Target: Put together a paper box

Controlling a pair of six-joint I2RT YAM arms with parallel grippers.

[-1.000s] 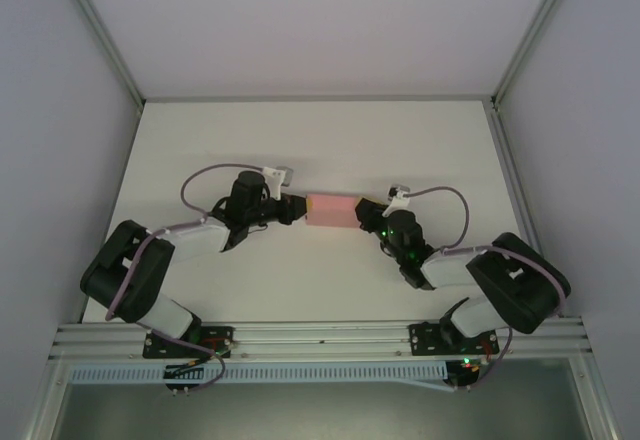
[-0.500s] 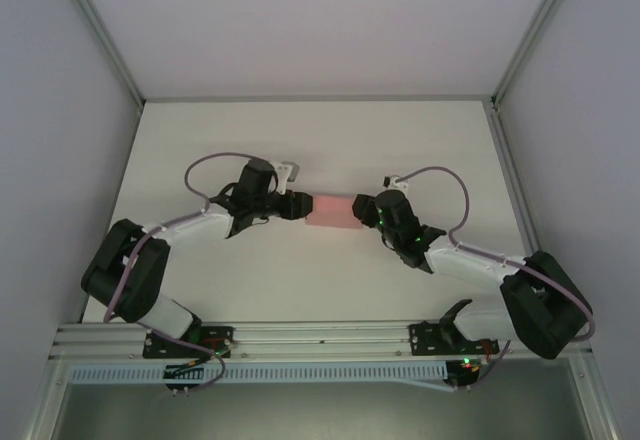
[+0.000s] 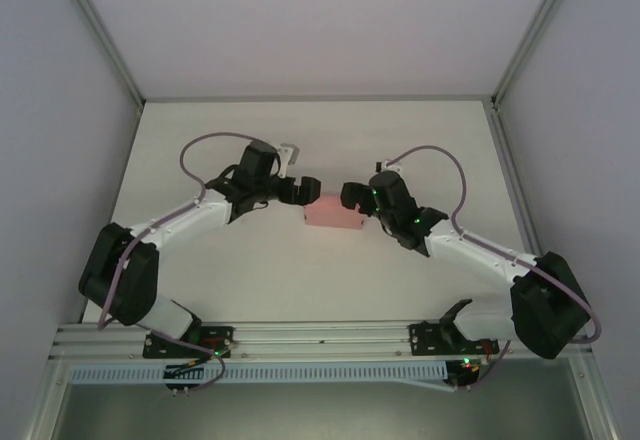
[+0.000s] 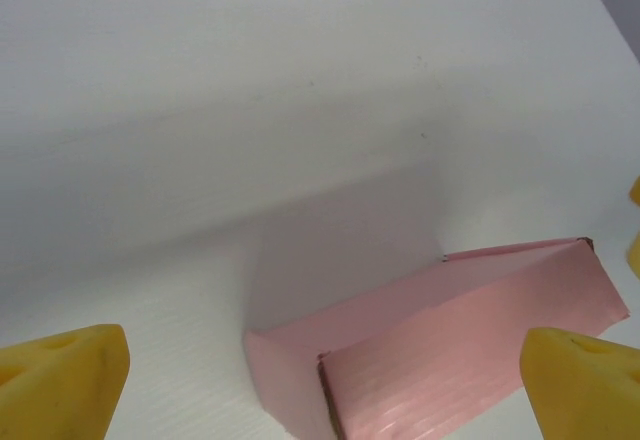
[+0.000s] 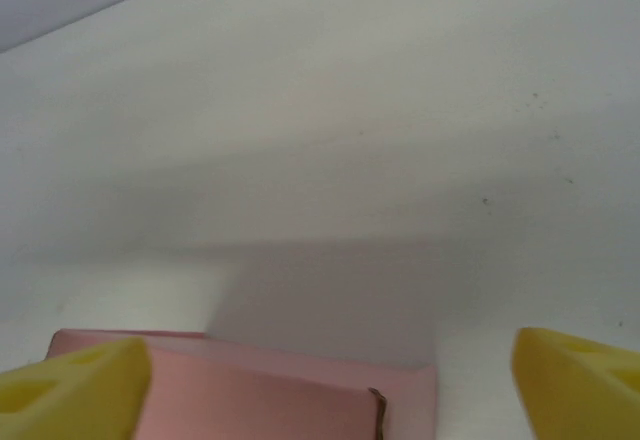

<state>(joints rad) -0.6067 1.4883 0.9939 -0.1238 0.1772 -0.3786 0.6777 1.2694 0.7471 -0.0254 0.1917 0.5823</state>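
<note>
The paper box [image 3: 332,212] is showing plain, unpatterned pink. Under it the table [image 3: 300,140] is reading flat white. Either side of the box, the left gripper [image 3: 312,188] and right gripper [image 3: 347,196] are showing black, with yellow fingertips [image 4: 62,375] and purple cables [image 3: 205,148].

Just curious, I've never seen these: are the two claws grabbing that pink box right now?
Left gripper: open, not gripping the paper box.
Right gripper: open, holding nothing.

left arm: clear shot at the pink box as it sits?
Probably yes. The left pincer hangs open at the left end of the paper box; in its wrist view the box lies between the fingers with nothing in front. The right pincer, also open, is at the far end.
</note>
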